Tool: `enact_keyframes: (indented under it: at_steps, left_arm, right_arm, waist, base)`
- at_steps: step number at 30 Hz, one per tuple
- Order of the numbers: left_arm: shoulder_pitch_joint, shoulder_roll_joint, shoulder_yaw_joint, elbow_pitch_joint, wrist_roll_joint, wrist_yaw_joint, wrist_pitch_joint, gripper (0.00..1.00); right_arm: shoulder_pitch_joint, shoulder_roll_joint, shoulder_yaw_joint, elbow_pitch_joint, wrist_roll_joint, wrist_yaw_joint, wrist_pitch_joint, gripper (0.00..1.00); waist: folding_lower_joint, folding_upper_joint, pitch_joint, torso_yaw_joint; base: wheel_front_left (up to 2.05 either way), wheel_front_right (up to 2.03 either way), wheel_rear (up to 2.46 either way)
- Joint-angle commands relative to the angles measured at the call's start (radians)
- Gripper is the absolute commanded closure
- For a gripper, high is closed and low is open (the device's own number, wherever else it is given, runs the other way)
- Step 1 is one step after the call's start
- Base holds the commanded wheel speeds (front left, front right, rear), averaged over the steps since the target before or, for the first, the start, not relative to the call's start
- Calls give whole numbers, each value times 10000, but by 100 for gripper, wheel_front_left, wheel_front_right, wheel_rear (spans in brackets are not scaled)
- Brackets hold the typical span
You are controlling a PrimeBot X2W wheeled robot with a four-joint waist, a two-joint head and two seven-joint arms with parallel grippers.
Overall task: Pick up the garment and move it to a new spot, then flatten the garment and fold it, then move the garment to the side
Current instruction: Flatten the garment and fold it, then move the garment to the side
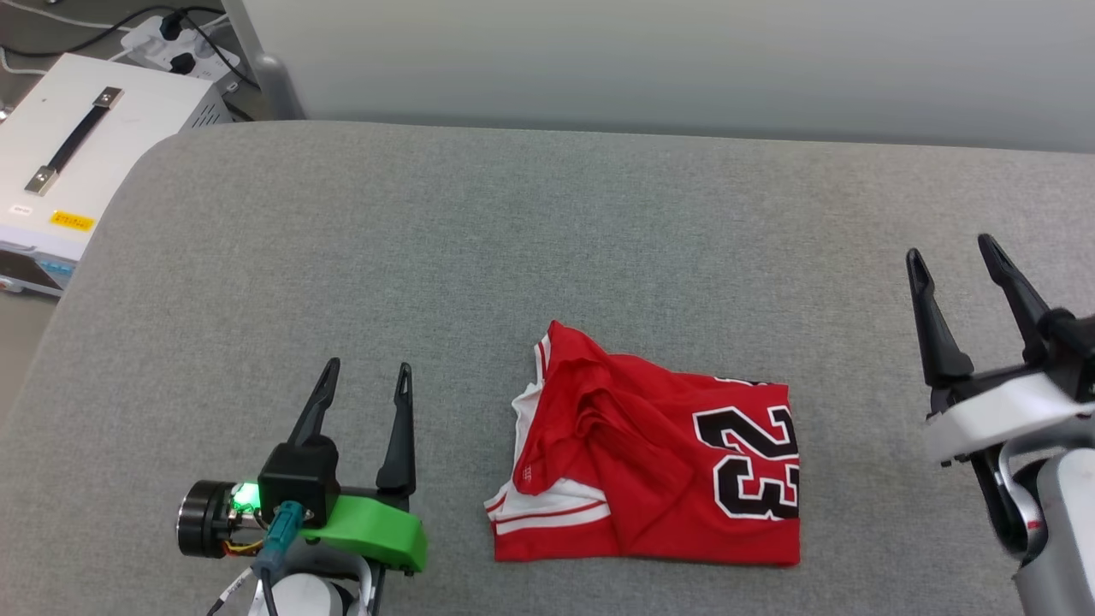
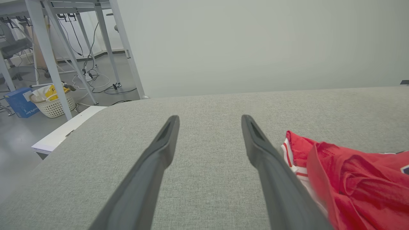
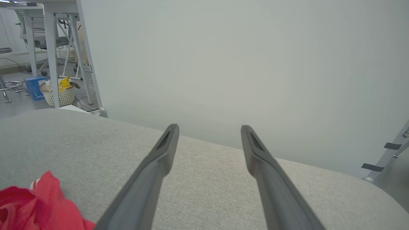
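Observation:
The garment (image 1: 659,466), a red T-shirt with white sleeve trim and black-and-white "23" lettering, lies folded into a rough rectangle on the grey padded table (image 1: 547,257), near its front middle. My left gripper (image 1: 366,376) stands open to the garment's left, clear of it, nothing between its fingers. My right gripper (image 1: 951,252) stands open to the garment's right, raised above the table, also empty. In the left wrist view the garment (image 2: 351,175) lies right of the open gripper (image 2: 209,119). In the right wrist view a red edge of the garment (image 3: 41,204) shows at lower left of the open gripper (image 3: 209,129).
A white equipment box (image 1: 77,145) with a handle stands beside the table's far left corner, a power strip with cables (image 1: 171,43) behind it. A pale wall runs along the table's far edge. A laundry basket (image 2: 52,102) sits on the floor among table legs.

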Motion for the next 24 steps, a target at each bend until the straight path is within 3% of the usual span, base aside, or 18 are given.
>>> enact_keyframes:
  at_steps: [1, 12, 24]
  left_arm:
    - [152, 43, 48, -74, 6, 73, -59, 0]
    - [586, 0, 189, -490, -81, 101, -59, 0]
    - [932, 79, 150, -495, -34, -132, -59, 0]
  right_arm:
    - [353, 304, -323, -193, -238, -7, -108, 0]
    - [2746, 2029, -1575, -2155, -922, -7, -171, 0]
    - [4134, 2516, -1631, -2418, -1017, -7, -173, 0]
  waist:
    - [0, -1, -132, -127]
    - [0, -1, -506, -269]
    - [0, -1, -840, -205]
  base:
    - [0, 0, 0]
    - [0, 0, 0]
    - [0, 0, 0]
